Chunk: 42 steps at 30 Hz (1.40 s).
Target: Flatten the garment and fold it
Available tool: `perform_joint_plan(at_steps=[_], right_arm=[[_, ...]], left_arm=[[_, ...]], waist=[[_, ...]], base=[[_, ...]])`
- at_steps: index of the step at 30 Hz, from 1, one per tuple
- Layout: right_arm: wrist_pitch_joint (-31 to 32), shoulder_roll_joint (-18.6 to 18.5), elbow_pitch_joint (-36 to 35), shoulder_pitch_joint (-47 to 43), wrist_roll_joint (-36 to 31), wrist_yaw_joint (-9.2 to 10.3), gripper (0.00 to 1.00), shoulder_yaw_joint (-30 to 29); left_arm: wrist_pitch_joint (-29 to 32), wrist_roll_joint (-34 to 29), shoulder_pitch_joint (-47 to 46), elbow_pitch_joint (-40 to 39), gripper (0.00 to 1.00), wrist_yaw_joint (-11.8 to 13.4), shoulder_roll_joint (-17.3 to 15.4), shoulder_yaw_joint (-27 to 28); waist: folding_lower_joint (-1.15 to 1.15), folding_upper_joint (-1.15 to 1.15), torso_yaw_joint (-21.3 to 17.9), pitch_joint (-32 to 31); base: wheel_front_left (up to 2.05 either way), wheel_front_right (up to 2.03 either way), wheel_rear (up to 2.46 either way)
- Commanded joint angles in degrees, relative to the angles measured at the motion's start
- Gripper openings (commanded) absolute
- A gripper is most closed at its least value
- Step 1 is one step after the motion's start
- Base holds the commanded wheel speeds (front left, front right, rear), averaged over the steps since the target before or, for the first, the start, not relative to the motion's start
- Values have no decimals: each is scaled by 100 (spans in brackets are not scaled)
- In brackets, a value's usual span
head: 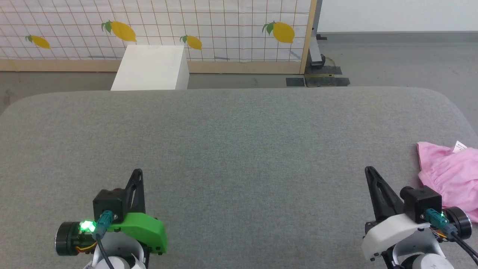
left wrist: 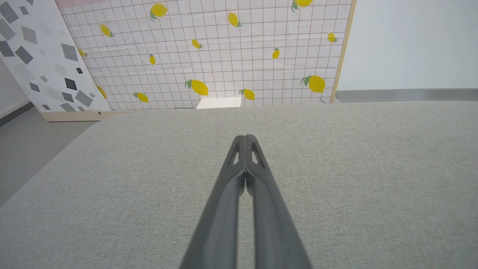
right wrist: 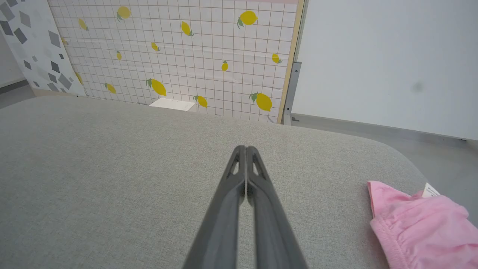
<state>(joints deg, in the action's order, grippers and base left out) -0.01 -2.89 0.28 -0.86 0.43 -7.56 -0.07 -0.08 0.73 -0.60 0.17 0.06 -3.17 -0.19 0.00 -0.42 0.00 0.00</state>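
Observation:
The garment (head: 450,172), a wrinkly light pink cloth with a small white label (head: 460,146), lies bunched on the grey cushioned surface (head: 239,149) at the far right edge. In the right wrist view the garment (right wrist: 422,228) shows its gathered edge at the lower right. My right gripper (head: 369,172) is shut and empty, just left of the cloth and apart from it. At the lower left my left gripper (head: 137,172) is shut too, with nothing between its fingers (left wrist: 244,140).
A white box (head: 151,67) stands on the floor behind the surface's far edge. Behind it a lemon-print grid panel (head: 157,28) leans, with a metal stand (head: 317,52) and black floor tape to its right. The surface's corners are rounded.

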Motion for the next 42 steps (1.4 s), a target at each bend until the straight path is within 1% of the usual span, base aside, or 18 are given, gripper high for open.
perform_joint_plan(at_steps=[1,42], right_arm=[[1,2,-28,86,-43,8,0,7],[1,2,-28,86,-43,8,0,7]], left_arm=[[8,-73,60,-17,0,-6,29,19],[8,-73,60,-17,0,-6,29,19]], waist=[[0,42,0,0],[0,42,0,0]], base=[[0,0,0],[0,0,0]])
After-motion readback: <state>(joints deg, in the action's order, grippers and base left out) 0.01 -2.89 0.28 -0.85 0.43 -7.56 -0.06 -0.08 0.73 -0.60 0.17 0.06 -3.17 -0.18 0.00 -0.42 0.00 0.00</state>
